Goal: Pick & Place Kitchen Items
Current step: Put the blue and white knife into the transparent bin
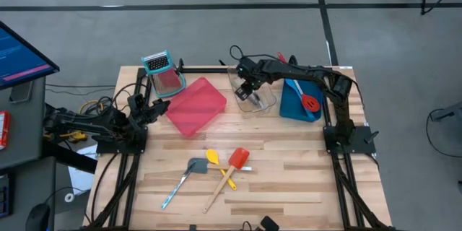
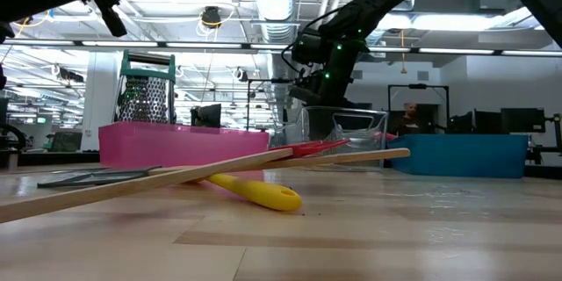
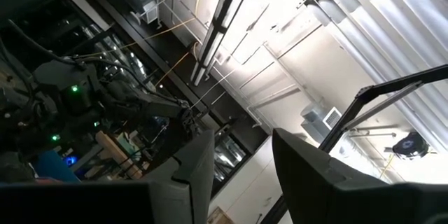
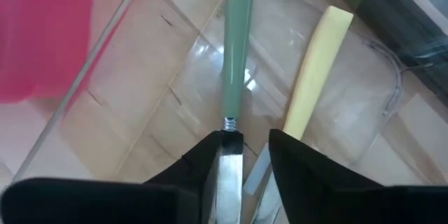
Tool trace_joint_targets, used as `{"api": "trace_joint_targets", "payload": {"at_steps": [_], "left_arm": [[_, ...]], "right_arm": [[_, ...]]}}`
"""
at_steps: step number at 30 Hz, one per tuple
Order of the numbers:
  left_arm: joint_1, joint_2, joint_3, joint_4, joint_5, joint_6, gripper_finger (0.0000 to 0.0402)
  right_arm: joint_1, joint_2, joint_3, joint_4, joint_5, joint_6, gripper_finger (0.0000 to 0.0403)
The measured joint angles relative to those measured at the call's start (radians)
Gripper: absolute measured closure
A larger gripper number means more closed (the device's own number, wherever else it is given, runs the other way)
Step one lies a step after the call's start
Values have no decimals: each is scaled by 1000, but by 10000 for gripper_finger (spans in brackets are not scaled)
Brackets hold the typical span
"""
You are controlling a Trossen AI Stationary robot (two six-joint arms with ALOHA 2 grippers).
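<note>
Right gripper (image 1: 247, 89) hovers over the clear plastic tray (image 1: 266, 104) at the table's far middle, arm stretched in from the right. In the right wrist view its two dark fingers (image 4: 203, 161) stand apart with a gap between them. A green-handled knife (image 4: 234, 56) lies straight ahead of that gap, its metal blade running back between the fingers; whether the fingers touch the blade cannot be told. Just beside it, ahead of the other finger, lies a yellow-handled knife (image 4: 318, 66); its blade is mostly hidden behind the finger. Both sit inside the clear tray. From above the knives are barely readable under the gripper.

Flat pink-red tray (image 1: 195, 105) sits just beside the gripper, toward the left arm. Blue tray (image 1: 290, 107) lies on the other side under the right arm, holding a red round-headed spoon (image 1: 310, 103) and a blue slim utensil (image 1: 296, 86), partly covered by the arm.

Left gripper (image 1: 153, 108) is raised at the table's left edge beside a teal-topped metal box grater (image 1: 160, 66); its wrist view points at the ceiling, fingers (image 3: 189, 175) parted, nothing between them.

Well apart from both grippers, at the table's near middle: grey-teal spatula (image 1: 189, 170), yellow spoon (image 1: 218, 166), and red spatula with wooden handle (image 1: 232, 164), the last two crossing. In the low view the yellow spoon handle (image 2: 255, 191) lies under the long wooden handle (image 2: 176, 178); the heads are hard to make out there.
</note>
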Motion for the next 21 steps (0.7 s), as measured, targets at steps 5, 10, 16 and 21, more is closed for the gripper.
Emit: {"api": "trace_joint_targets", "payload": {"at_steps": [5,10,16,21], "left_arm": [[0,0,0,1,-7,0,270],[0,5,28,-1,22,-2,270],[0,84,151,-16,132,8,270],[0,208,315,-221,255,8,270]], "right_arm": [[2,-16,82,-69,-23,-12,202],[21,-48,222,-193,-48,-68,149],[69,-145,351,-282,-48,-91,143],[125,-282,366,-343,-46,-91,143]]}}
